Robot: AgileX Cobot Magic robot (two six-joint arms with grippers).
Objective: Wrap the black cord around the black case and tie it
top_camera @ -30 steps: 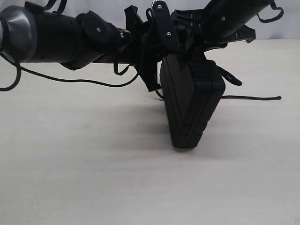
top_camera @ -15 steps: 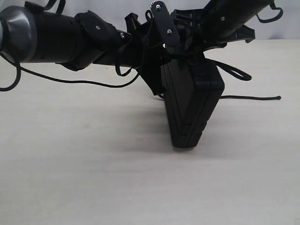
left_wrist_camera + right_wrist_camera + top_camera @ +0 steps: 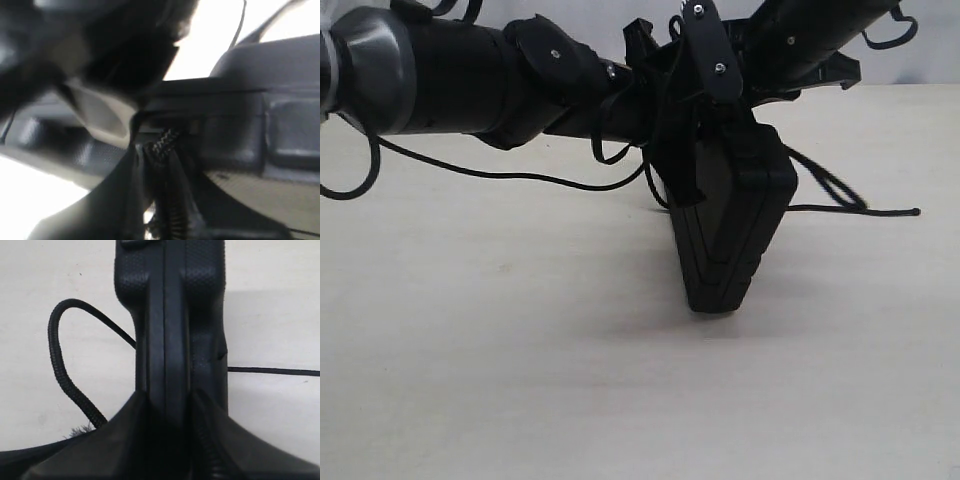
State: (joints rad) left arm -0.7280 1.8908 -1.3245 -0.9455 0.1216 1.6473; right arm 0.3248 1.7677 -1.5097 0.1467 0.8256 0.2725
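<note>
The black case (image 3: 735,230) is held tilted above the table. My right gripper (image 3: 748,118) comes down from the upper right and is shut on the case's upper edge; in the right wrist view the case (image 3: 172,300) sits squeezed between the two fingers (image 3: 125,440). My left gripper (image 3: 685,150) reaches in from the left, against the case's top, and is shut on the black cord (image 3: 167,142), with the case (image 3: 290,125) close behind it. The cord (image 3: 835,190) loops off the case's right side and ends on the table. Its loop (image 3: 57,360) lies beside the case.
The cord's knobbed tip (image 3: 916,211) lies on the pale table (image 3: 520,350) at the right. A thin black line (image 3: 520,178) sags under the left arm (image 3: 450,75). A frayed tuft (image 3: 77,430) shows next to the left finger.
The left arm and gripper have shifted right and slightly up along the case's top. The cord loop on the right has swung farther out and lower. The case has stayed put.
</note>
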